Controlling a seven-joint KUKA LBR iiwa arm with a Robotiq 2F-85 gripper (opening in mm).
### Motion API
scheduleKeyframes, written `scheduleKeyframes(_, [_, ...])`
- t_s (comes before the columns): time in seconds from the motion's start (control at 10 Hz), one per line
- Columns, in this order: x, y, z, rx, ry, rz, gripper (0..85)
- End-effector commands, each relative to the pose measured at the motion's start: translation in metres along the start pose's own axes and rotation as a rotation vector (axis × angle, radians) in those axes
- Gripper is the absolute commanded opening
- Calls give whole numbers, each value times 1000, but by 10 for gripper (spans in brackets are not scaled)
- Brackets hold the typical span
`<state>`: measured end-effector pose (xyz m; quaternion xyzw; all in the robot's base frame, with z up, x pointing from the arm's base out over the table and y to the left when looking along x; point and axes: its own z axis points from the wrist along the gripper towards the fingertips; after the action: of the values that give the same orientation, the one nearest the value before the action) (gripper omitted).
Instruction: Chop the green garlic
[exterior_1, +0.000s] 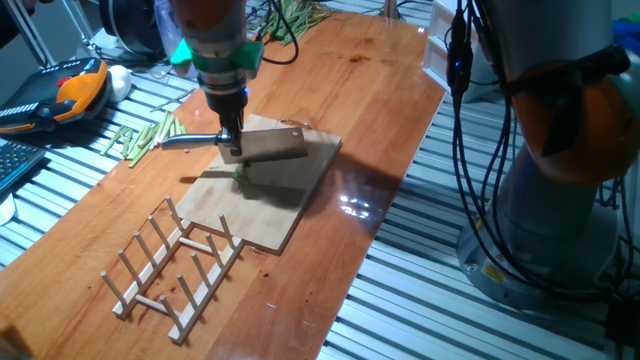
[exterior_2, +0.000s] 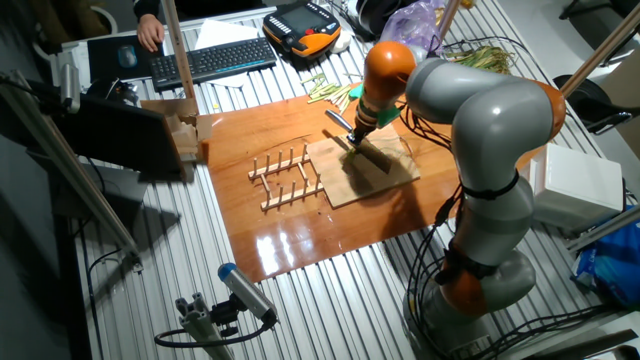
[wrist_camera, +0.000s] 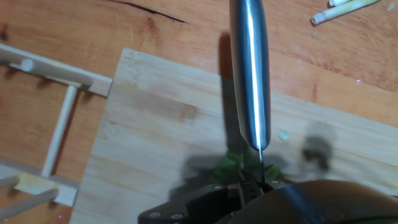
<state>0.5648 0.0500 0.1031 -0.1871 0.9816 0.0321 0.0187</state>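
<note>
Over the wooden cutting board (exterior_1: 285, 210), my gripper (exterior_1: 231, 143) is shut on a knife (exterior_1: 275, 147), its broad blade held edge-down and its handle pointing left. A small cluster of bright-green garlic bits (exterior_1: 241, 178) lies on the board just below the blade. In the hand view the knife's handle (wrist_camera: 249, 74) runs up the frame from my gripper (wrist_camera: 252, 183), and the green garlic (wrist_camera: 231, 165) shows beside it on the board (wrist_camera: 149, 130). The other fixed view shows the gripper (exterior_2: 356, 130) above the board (exterior_2: 385, 180).
A wooden peg rack (exterior_1: 175, 265) lies on the table in front of the board. Pale-green stalks (exterior_1: 145, 135) lie left of the board, and a leafy bunch (exterior_1: 290, 15) at the far end. An orange-black handheld device (exterior_1: 75, 90) sits at the left.
</note>
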Motion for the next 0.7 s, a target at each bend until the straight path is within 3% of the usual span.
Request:
scheduleKeyframes(0.0, [-1,-3,-5,-6,1,1,0])
scheduleKeyframes(0.1, [-3,-6,-10,11,8,-7,0])
scheduleKeyframes(0.2, [-5,-6,-8,9,5,-5,0])
scheduleKeyframes(0.6, [-13,8,12,13,-39,19,0])
